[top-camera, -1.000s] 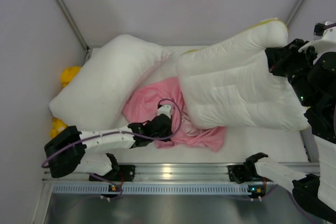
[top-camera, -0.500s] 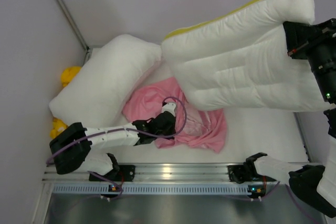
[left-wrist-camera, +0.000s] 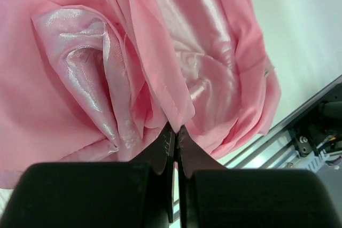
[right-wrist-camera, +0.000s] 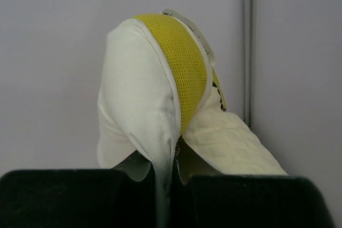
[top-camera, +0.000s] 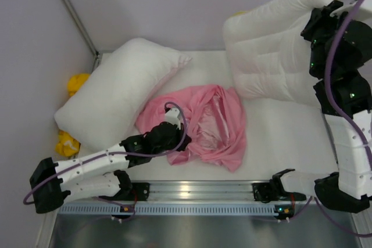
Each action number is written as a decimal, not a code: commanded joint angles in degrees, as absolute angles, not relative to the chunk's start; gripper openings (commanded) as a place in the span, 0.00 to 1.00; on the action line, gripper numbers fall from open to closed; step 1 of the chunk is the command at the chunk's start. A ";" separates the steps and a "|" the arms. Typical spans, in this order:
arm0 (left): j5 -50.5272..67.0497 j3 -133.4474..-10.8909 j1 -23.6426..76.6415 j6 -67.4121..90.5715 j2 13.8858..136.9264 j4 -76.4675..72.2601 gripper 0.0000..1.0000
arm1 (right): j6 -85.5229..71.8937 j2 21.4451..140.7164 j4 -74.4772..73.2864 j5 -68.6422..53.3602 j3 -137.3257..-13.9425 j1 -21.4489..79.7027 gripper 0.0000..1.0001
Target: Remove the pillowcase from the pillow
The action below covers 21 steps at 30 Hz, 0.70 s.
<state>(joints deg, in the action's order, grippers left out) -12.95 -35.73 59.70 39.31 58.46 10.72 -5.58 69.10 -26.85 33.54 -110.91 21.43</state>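
1. Since half a second ago your right gripper [right-wrist-camera: 165, 158] has swung the pillow [top-camera: 273, 56] rightward, off the pillowcase [top-camera: 215, 126].
2. Your right gripper is clamped on the pillow's edge, just beside the yellow band [right-wrist-camera: 179, 68], holding it up at far right.
3. Your left gripper [left-wrist-camera: 173, 134] is pinched tight on a pillowcase fold.
4. The pillowcase lies crumpled mid-table [top-camera: 290, 137], just beside a plain white pillow [top-camera: 116, 94].
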 commanded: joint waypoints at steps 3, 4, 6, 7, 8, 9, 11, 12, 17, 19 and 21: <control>-13.01 -32.96 59.50 41.92 51.16 13.10 0.00 | -13.34 70.57 -8.70 48.67 -105.49 14.86 0.00; -12.92 -32.61 59.50 42.36 50.28 13.10 0.00 | -15.27 70.23 -8.61 49.13 -103.82 12.59 0.00; -12.75 -32.34 59.50 42.63 50.01 13.71 0.00 | -22.39 68.83 -11.68 49.22 -99.17 9.95 0.00; -12.66 -32.34 59.50 42.63 50.27 13.71 0.00 | -24.76 68.30 -13.08 48.61 -97.66 6.80 0.00; -12.40 -32.43 59.50 42.63 50.45 13.71 0.00 | -28.27 67.33 -16.14 47.73 -94.78 5.29 0.00; -12.13 -32.52 59.50 42.89 50.71 13.71 0.00 | -28.82 66.80 -16.69 47.03 -92.83 3.88 0.00; -11.60 -32.78 59.50 43.07 51.76 13.36 0.00 | -28.65 64.09 -16.87 47.90 -85.48 1.67 0.00; -11.51 -33.22 59.50 42.72 52.20 13.27 0.00 | -28.48 62.94 -16.96 49.64 -82.56 0.80 0.00; -9.85 -35.77 59.50 40.87 57.73 9.94 0.00 | -27.77 53.46 -18.37 59.56 -63.25 0.62 0.00; -8.88 -37.78 59.50 39.91 61.24 8.62 0.00 | -26.64 50.90 -18.46 60.90 -58.99 -0.52 0.00; -6.60 -39.11 59.50 38.94 63.62 6.86 0.00 | -25.84 47.82 -18.54 62.48 -54.42 -1.93 0.02</control>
